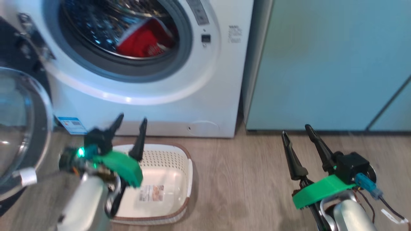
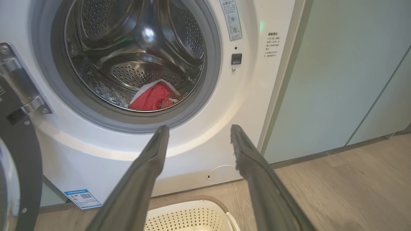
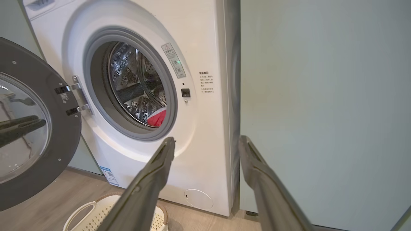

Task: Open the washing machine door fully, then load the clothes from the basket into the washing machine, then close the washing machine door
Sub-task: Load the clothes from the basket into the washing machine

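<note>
clothes (image 1: 144, 43) lie low in the drum (image 2: 135, 73) of the washing machine (image 1: 154, 109), the basket (image 1: 167, 173) bare on the floor (image 1: 244, 179) beneath the left claw (image 1: 133, 118); it and the right claw (image 1: 296, 130) stand spread, empty. risk: the washing machine door (image 3: 65, 134), hanging wide, could pinch red fabric against the seal (image 2: 135, 123) when swung shut.

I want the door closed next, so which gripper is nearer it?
Left. The left gripper is over the basket, beside the open door; the right gripper is well off, before the cabinet.

The left tool (image 1: 133, 117) and right tool (image 1: 295, 129) have long dark tapered fingers on bright green brackets (image 1: 123, 163). The forearms (image 1: 86, 202) are pale silver, the right with a blue connector (image 1: 366, 183) and thin wires (image 1: 390, 208).
</note>
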`<state>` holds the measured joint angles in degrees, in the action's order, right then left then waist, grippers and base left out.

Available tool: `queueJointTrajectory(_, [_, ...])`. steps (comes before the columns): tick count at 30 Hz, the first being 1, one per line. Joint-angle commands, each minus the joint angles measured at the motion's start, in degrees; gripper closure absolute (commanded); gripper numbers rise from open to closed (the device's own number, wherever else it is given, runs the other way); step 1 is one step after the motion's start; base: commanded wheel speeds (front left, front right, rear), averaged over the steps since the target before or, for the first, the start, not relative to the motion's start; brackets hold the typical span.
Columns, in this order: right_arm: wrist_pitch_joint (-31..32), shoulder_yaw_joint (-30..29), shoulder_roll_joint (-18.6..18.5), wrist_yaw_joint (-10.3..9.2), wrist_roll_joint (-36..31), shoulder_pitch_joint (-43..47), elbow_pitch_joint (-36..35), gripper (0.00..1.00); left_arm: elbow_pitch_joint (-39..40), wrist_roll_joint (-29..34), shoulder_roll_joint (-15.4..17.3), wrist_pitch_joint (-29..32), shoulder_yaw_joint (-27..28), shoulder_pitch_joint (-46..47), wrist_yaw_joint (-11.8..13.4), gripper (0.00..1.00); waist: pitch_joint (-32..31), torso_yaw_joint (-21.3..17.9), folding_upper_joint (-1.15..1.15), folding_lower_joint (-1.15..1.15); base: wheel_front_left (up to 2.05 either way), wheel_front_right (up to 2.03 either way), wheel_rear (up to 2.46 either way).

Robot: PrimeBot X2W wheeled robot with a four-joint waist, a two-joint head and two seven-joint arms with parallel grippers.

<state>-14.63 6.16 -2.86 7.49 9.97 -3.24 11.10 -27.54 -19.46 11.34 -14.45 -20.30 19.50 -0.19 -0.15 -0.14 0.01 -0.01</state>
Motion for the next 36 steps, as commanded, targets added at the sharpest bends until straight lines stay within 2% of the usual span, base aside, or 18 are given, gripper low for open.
queueJointTrajectory(1, [-0.37, 1.17, -0.01, 0.0, -0.07, -1.5, -2.0, 0.0, 2.56, 0.49, 0.76, -0.54, 2.56, 1.69, 0.55, 0.0, -2.07, 1.66, -0.01, 0.01, 0.0, 0.0, 0.0])
queueJointTrajectory(7, [-0.37, 0.2, -0.01, 0.0, -0.13, 0.33, -2.63, 0.0, 9.27, 3.07, -1.1, -0.54, 3.96, -6.48, 2.52, 0.0, -4.16, 3.02, -0.01, 0.01, 0.0, 0.0, 0.0])
queueJointTrajectory(14, [-0.36, -0.36, -0.01, 0.0, 0.11, 1.49, -3.41, 0.0, 13.57, 6.6, -3.09, -0.54, 4.21, -12.2, 2.71, 0.0, -5.13, 3.92, -0.01, 0.01, 0.0, 0.0, 0.0])
queueJointTrajectory(22, [-0.36, -1.0, -0.01, 0.0, 0.96, 2.63, -4.02, 0.0, 16.71, 10.34, -5.15, -0.54, 5.83, -15.04, 3.06, 0.0, -4.84, 4.0, -0.01, 0.01, 0.0, 0.0, 0.0])
queueJointTrajectory(36, [-0.37, -1.5, -0.01, 0.0, 0.97, 3.35, -3.93, 0.0, 20.38, 13.17, -7.47, -0.54, 10.46, -16.4, 4.51, 0.0, -4.76, 3.32, -0.01, 0.01, 0.0, 0.0, 0.0])
